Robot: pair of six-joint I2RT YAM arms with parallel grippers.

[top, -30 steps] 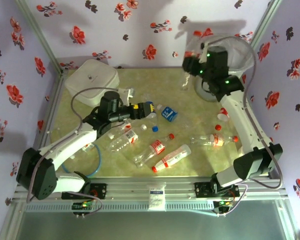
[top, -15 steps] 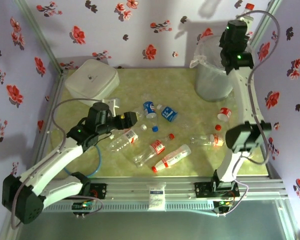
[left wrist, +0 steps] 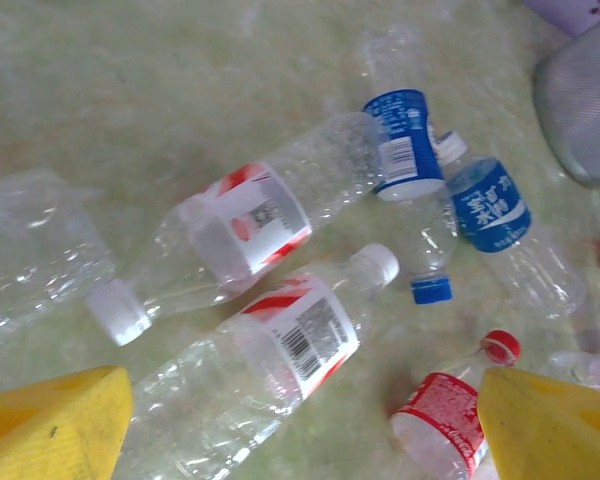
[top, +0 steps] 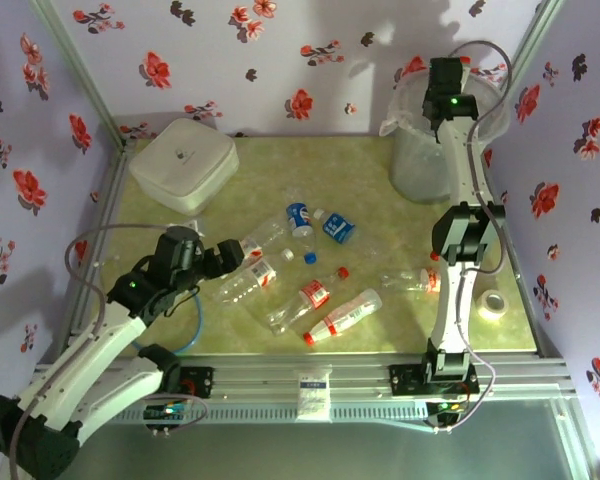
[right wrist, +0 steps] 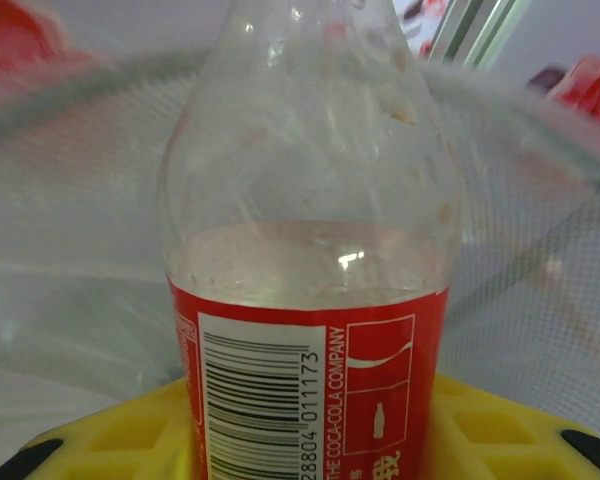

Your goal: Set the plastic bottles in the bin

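Right gripper (right wrist: 310, 440), clamped on a Coca-Cola bottle (right wrist: 310, 250), over the bin (top: 417, 172) at 1 o'clock; my left gripper (left wrist: 300, 430), fingers apart, above several plastic bottles (top: 345, 313) on the surface (top: 380, 200); most work remains, I judge

Lilac floral walls (top: 220, 50); mottled yellow-green tabletop (top: 310, 170); even lighting.

Bottle (right wrist: 305, 290) label reads "THE COCA-COLA COMPANY" — barcode 011173.
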